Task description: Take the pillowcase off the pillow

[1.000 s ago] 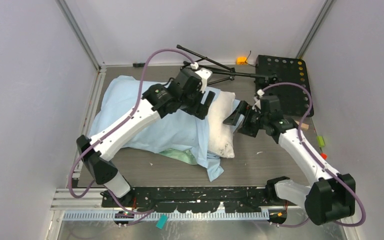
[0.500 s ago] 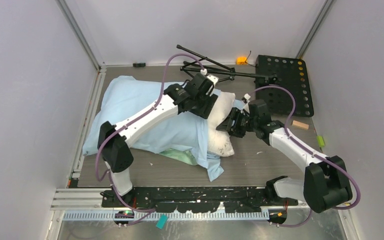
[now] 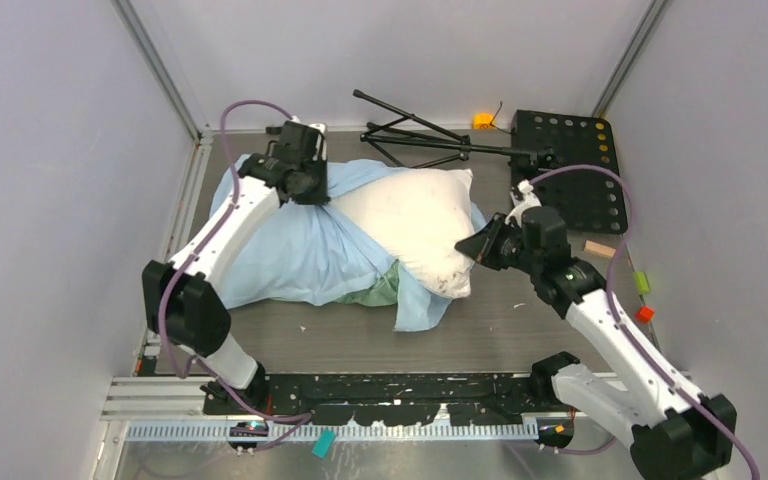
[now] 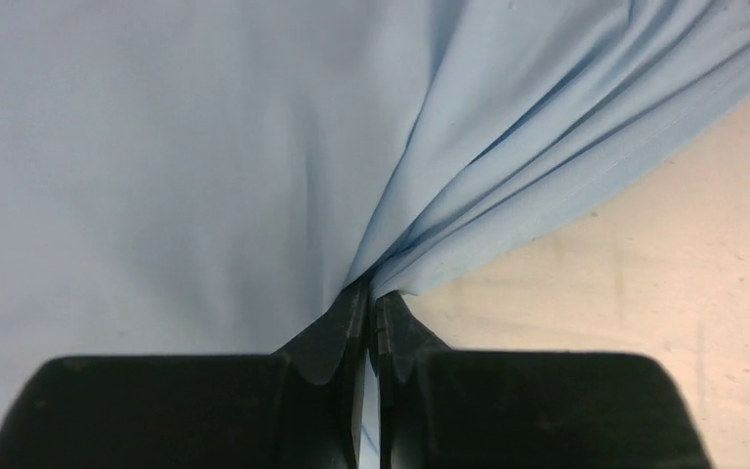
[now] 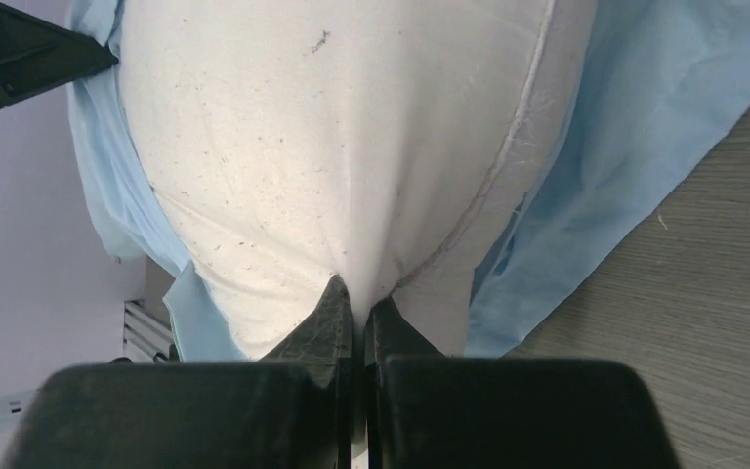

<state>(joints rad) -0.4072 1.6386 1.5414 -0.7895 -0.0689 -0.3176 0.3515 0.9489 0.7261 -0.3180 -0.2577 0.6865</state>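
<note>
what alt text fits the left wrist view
The left gripper is pinched shut on a gathered fold of the light blue pillowcase, which fills most of the frame. The bare white pillow shows at lower right.

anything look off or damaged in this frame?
Nothing damaged. The pillow is dirty: dark specks and smudges near its right end, where the right gripper pinches it. The pillowcase is bunched half off, mint inner face showing at the near edge. A black tripod lies flat at the far side of the table.
</note>
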